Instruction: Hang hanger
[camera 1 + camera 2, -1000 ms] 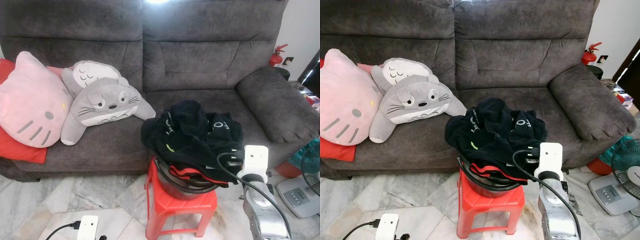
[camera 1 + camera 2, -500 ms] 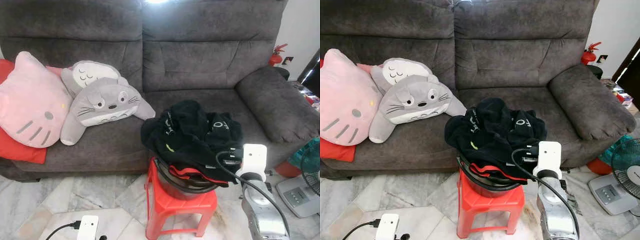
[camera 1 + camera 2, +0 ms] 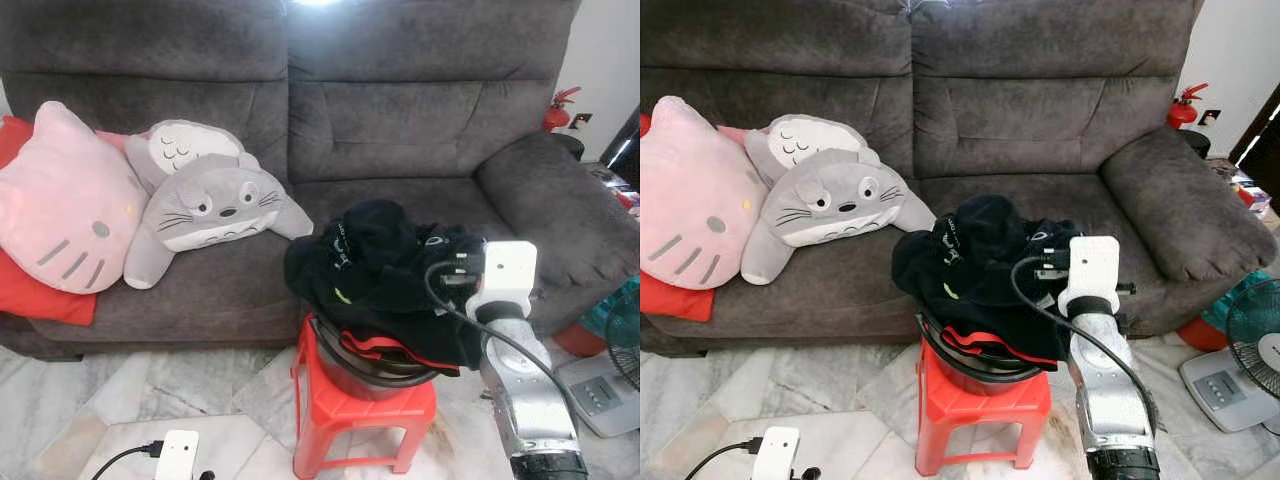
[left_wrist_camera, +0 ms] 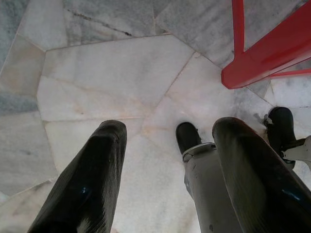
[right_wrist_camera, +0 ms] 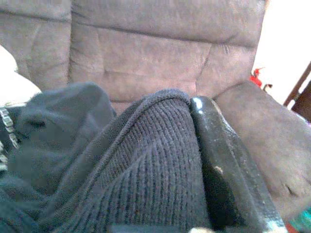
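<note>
A heap of black clothes [image 3: 385, 270] fills a dark basin [image 3: 365, 375] that stands on a red plastic stool [image 3: 360, 415] in front of the sofa. My right arm [image 3: 525, 400] reaches up from the lower right, and its white wrist [image 3: 505, 278] sits at the right side of the heap. The right gripper [image 3: 1045, 262] is pushed into the clothes. In the right wrist view, black knit cloth [image 5: 146, 165] lies right against it. My left gripper [image 4: 165, 131] hangs low over the marble floor, open and holding nothing.
A grey sofa [image 3: 400, 120] stands behind the stool, with a pink cat cushion [image 3: 60, 205] and a grey plush [image 3: 210, 205] on its left side. A standing fan [image 3: 1255, 350] is at the right. A red stool leg [image 4: 265, 60] is near my left gripper.
My right arm has risen and moved forward and left, bringing its wrist from beside the basin up against the heap of clothes. The left arm has stayed put.
</note>
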Controlling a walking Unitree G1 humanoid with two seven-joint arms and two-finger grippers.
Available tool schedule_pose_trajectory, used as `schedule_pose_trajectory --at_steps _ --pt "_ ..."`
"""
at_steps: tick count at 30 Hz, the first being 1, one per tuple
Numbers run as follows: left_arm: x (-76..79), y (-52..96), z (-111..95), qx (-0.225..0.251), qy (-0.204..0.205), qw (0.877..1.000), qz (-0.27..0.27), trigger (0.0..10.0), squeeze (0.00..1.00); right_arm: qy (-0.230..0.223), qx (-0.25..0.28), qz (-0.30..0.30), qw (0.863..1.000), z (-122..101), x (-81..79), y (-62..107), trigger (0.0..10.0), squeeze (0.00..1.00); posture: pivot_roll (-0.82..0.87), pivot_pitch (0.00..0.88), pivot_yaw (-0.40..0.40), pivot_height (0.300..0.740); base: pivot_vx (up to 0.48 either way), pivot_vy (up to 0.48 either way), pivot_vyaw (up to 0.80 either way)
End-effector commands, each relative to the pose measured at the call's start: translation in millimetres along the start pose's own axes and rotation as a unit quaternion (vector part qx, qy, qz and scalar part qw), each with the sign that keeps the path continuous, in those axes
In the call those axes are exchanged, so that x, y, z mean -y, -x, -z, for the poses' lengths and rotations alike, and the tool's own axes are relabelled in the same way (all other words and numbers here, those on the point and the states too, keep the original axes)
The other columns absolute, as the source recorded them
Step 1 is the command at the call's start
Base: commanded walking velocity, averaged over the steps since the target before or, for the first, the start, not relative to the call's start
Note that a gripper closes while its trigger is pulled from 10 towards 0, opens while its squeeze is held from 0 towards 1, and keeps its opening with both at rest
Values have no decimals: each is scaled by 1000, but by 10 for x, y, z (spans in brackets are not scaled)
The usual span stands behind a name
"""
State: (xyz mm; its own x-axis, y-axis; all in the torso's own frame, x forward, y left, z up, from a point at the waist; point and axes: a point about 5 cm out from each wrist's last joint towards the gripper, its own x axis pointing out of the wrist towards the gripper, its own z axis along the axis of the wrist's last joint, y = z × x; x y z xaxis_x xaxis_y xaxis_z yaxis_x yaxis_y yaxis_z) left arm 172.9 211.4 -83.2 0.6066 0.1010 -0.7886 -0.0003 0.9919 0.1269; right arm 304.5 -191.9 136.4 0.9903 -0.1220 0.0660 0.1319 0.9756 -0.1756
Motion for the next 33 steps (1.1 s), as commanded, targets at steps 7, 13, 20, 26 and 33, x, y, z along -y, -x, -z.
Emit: schedule_pose_trajectory --at_steps 7,13,20,26,33 --pt "24 1 23 -8 -12 1000 2 10000 0 21 59 -2 998 -371 50 -77 0 0 -193 39 -33 740 0 0 0" --pt "22 -3 9 -7 -12 1000 2 10000 0 28 90 -3 996 -573 75 -111 0 0 -194 37 -32 740 0 0 0" --pt "11 -4 2 -6 -12 1000 2 10000 0 51 76 8 996 -556 145 -103 0 0 -197 38 -30 740 0 0 0" --pt "12 -4 -2 -5 -12 1000 1 10000 0 107 75 29 991 -609 270 -134 0 0 -197 38 -29 740 0 0 0" --pt "29 -8 -13 -3 -12 1000 2 10000 0 65 85 22 994 -740 305 -188 0 0 -204 37 -29 740 0 0 0"
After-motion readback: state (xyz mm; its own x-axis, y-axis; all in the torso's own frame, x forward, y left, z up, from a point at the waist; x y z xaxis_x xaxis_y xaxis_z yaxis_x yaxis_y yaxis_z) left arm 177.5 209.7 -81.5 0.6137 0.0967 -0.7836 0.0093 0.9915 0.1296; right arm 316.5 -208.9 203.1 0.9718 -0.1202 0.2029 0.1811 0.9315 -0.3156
